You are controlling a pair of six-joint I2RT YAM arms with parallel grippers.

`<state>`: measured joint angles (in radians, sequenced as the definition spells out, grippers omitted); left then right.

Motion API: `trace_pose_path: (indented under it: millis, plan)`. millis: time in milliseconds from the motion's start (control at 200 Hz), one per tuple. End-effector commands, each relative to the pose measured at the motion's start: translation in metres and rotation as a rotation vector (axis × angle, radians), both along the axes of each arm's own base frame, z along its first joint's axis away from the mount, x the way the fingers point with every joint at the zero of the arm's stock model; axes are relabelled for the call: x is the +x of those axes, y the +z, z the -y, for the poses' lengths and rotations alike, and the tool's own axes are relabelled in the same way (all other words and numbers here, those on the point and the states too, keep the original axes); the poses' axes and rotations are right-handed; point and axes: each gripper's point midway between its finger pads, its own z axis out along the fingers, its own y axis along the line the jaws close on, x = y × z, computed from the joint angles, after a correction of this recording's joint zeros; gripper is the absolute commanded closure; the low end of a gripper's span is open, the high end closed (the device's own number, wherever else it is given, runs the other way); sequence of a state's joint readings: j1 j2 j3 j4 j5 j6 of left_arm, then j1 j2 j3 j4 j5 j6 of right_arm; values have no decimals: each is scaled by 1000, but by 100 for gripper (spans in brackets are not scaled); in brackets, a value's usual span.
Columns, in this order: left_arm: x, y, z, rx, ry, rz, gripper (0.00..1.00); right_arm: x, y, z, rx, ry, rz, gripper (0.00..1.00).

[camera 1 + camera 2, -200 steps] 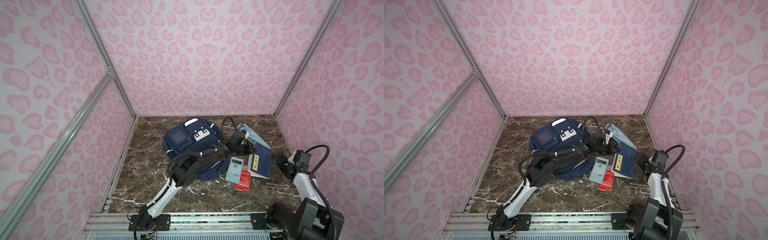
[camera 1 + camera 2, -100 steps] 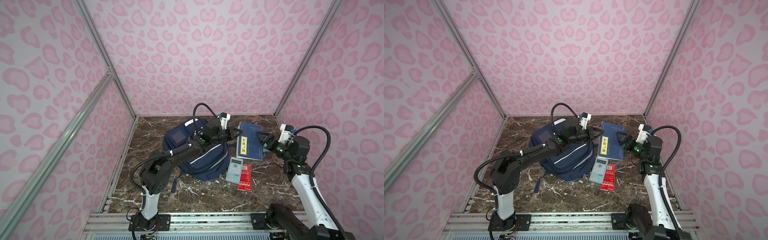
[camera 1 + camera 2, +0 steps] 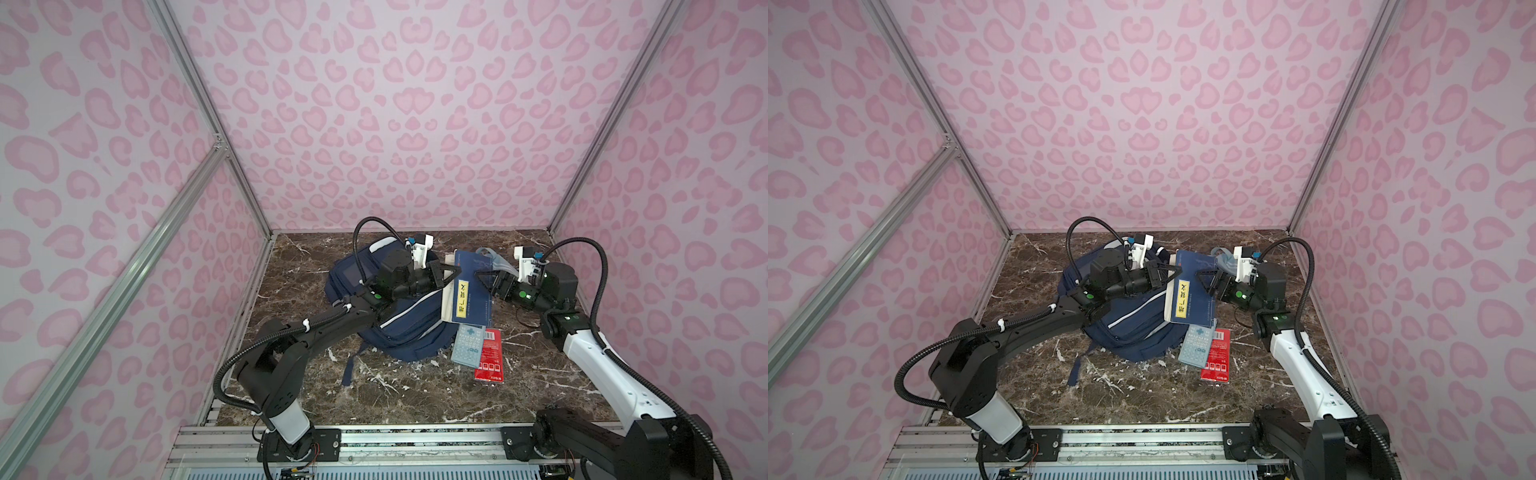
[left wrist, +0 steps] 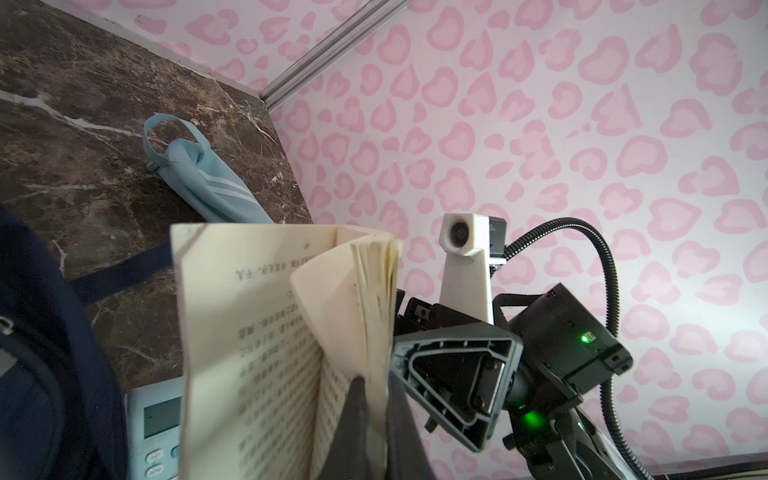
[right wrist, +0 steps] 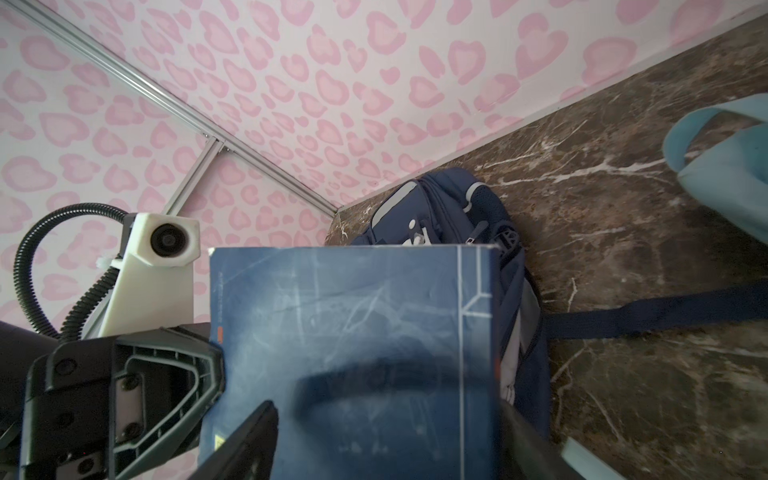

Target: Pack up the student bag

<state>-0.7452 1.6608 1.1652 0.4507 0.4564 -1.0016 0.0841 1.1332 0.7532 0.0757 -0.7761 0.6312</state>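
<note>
- Top views, surroundings: the bag (image 3: pixel 399 328) lies on the marble table (image 3: pixel 415 390), left of middle. A calculator (image 3: pixel 467 345) and a red packet (image 3: pixel 489 357) lie just beside its near right edge. A light blue pouch (image 3: pixel 492 259) lies at the back right.
- Top views, arms: both my arms reach inward and face each other across a blue book (image 3: pixel 469 299), which is raised at the bag's right edge.
- Top views, grippers: my left gripper (image 3: pixel 451 274) meets the book's left edge and my right gripper (image 3: pixel 484 278) its right edge.
- Left wrist view: my left gripper (image 4: pixel 376 382) is clamped on the book's (image 4: pixel 257 332) pages, which fan open. The pouch (image 4: pixel 208 183) lies beyond.
- Right wrist view: my right gripper (image 5: pixel 386 440) has its jaws wide apart, one on each side of the book's cover (image 5: pixel 353 324). I cannot tell whether they touch it. The bag (image 5: pixel 449 212) lies behind the book, and its strap (image 5: pixel 665 311) trails across the table.
</note>
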Motion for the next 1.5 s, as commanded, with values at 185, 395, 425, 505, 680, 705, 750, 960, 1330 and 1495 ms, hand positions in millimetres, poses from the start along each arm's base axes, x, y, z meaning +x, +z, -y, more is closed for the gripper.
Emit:
trace_pose_path:
  millis: [185,395,425,505,680,705,750,960,1330,1495]
  plan:
    - [-8,24,-12,-28,12,65,97,-12,8,-24,34,133,75,16]
    - [-1,2,-11,13,30,30,97,-19,12,-27,80,137,110,69]
    - [1,-2,-11,21,30,23,97,-19,11,-27,83,140,108,75]
    - [3,-8,-9,41,24,20,97,-19,8,-28,98,148,102,100]
    - [12,-36,-28,223,115,19,43,-18,2,-23,70,104,100,100]
    - [14,-41,-36,271,150,26,34,-19,2,-21,62,93,102,100]
    - [16,-50,-52,369,204,43,27,-19,4,-17,48,65,103,100]
    - [16,-87,-122,782,329,197,28,-20,17,12,-35,-115,96,100]
    - [-13,-166,-105,1149,56,376,34,-29,19,21,-50,-155,88,100]
    - [-12,-194,-97,1247,23,378,27,-31,11,20,-39,-148,76,100]
